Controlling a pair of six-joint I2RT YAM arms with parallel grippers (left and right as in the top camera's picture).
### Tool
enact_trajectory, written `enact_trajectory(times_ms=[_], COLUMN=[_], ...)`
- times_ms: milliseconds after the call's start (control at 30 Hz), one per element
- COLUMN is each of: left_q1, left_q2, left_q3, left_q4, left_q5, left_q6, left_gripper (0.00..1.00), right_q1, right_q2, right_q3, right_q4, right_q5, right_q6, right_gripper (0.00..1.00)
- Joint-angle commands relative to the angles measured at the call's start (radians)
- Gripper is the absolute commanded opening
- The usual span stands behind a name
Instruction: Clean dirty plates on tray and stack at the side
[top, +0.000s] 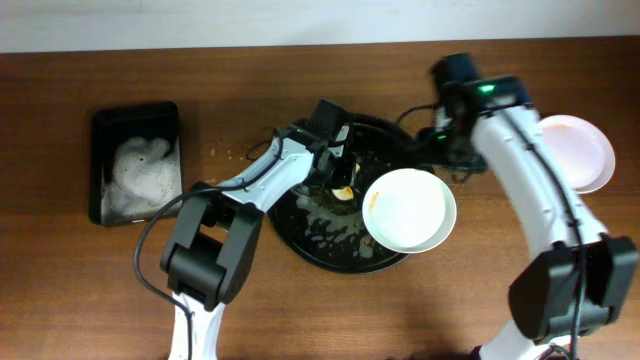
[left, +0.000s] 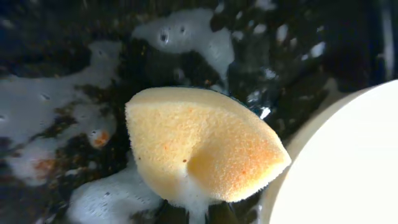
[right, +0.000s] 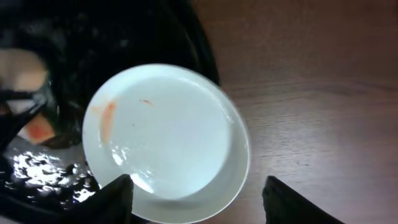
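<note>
White plate lies free at the tray's 3 o'clock rim

White and shallow, the plate lies face up, an orange smear at its 9 o'clock edge. Its left part overlaps the raised rim of the round black tray at the tray's 3 o'clock, and its right part is over the bare wooden table. The right claw hangs high by the plate's 1 o'clock edge with its two dark fingers spread wide, and it grips nothing.

On the tray floor, at 9 o'clock of the plate, the left claw is closed on a yellow sponge, which is pinched and bent. The sponge has orange stains, and patches of white foam spread over the wet black surface around it.

At 2 o'clock of the tray, well apart from it, stacked plates lie on the table, partly hidden behind the right arm, and I cannot tell how many. At 9 o'clock of the tray sits a small black rectangular tray holding a heap of white foam
</note>
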Motion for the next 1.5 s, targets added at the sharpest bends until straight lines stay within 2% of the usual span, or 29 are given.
enact_trajectory(times_ms=[0, 67, 133, 300, 367, 467, 500, 733, 867, 1300, 1467], left_q1=[-0.021, -0.042, -0.063, -0.13, -0.157, -0.182, -0.187, -0.188, -0.188, -0.181, -0.163], left_q2=[-0.117, -0.119, -0.116, -0.114, -0.109, -0.084, -0.065, 0.043, 0.045, 0.045, 0.044], left_q3=[0.011, 0.01, 0.01, 0.008, 0.003, 0.0, -0.001, -0.001, -0.001, -0.001, 0.055], left_q4=[0.012, 0.033, 0.048, 0.058, 0.061, 0.06, 0.06, 0.044, 0.014, -0.051, -0.109], left_q5=[0.023, 0.101, 0.118, 0.132, 0.127, 0.09, 0.064, 0.057, -0.029, -0.547, -0.564], left_q6=[0.043, 0.051, 0.096, 0.223, 0.243, 0.242, 0.242, 0.242, 0.242, 0.243, 0.242], left_gripper=[0.02, 0.02, 0.02, 0.02, 0.01, 0.01, 0.01, 0.0, 0.0, 0.0, 0.0], right_q1=[-0.141, -0.224, -0.266, -0.311, -0.311, -0.31, -0.311, -0.309, -0.309, -0.312, -0.312], right_q2=[-0.015, -0.015, -0.015, -0.015, -0.015, -0.015, -0.015, -0.015, -0.015, -0.015, -0.015], right_q3=[-0.091, -0.215, -0.304, -0.478, -0.508, -0.518, -0.518, -0.589, -0.632, -0.631, -0.631], right_q4=[0.013, 0.059, 0.104, 0.214, 0.231, 0.258, 0.264, 0.349, 0.409, 0.409, 0.4], right_q5=[-0.264, -0.317, -0.353, -0.445, -0.445, -0.477, -0.49, -0.489, -0.489, -0.481, -0.458], right_q6=[-0.089, -0.089, -0.089, -0.097, -0.096, -0.096, -0.096, -0.044, -0.023, -0.02, -0.02], right_gripper=[0.63, 0.59, 0.53, 0.52, 0.47, 0.28, 0.25, 0.24, 0.05, 0.04, 0.04])
